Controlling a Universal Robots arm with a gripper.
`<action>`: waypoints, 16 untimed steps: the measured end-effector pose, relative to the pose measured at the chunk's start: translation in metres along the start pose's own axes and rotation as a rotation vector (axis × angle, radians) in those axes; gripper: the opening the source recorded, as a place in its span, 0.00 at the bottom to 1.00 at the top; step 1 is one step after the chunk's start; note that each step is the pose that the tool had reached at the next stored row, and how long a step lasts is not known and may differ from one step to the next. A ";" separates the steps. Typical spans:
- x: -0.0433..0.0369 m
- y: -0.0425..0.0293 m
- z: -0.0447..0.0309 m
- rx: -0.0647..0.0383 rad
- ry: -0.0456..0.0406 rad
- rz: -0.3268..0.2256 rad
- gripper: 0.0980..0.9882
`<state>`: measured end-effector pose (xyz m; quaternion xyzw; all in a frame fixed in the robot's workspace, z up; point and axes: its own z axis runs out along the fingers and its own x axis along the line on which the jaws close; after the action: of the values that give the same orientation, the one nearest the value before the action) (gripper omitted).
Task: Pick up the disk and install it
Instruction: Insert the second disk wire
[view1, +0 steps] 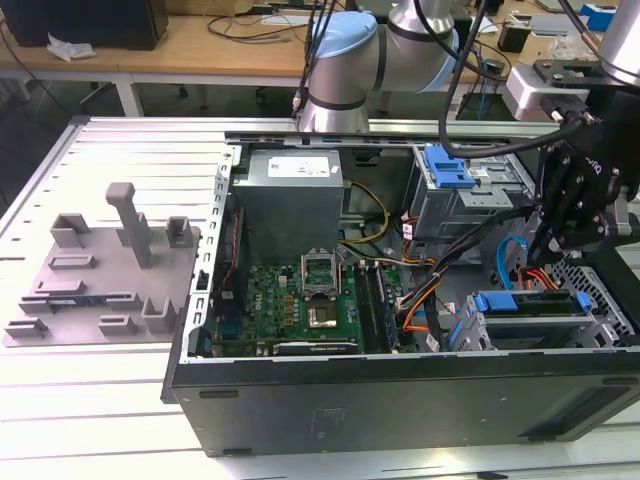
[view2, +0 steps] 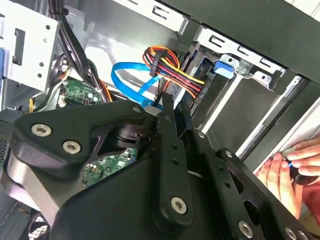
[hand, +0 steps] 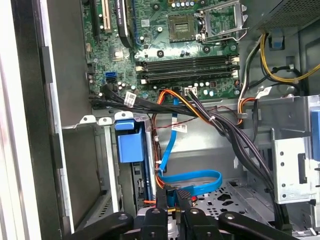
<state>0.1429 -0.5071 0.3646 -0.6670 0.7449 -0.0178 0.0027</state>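
Disk (view1: 530, 305) sits in the lower drive cage, lower right of the exterior view, blue bracket (hand: 129, 142) showing in the first wrist view. Gripper (hand: 173, 197) hangs just above it inside the case (view1: 400, 400), fingers close together, holding the blue cable. Two hands (view2: 292, 170) outside the case, at right in the second wrist view.

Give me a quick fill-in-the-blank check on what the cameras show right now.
The flat looped cable by the pincer is ___.
The grey fixture plate lies to the exterior view's ___ of the computer case.
The motherboard is coloured ___.
Missing words: blue; left; green.
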 end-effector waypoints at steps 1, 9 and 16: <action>0.0001 0.0001 0.0001 0.000 -0.0035 0.002 0.13; 0.0015 0.0001 0.0003 -0.004 -0.0363 0.011 0.07; 0.0232 -0.0023 0.0008 -0.006 -0.0477 0.012 0.07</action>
<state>0.1427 -0.5304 0.3643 -0.6629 0.7485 0.0002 0.0187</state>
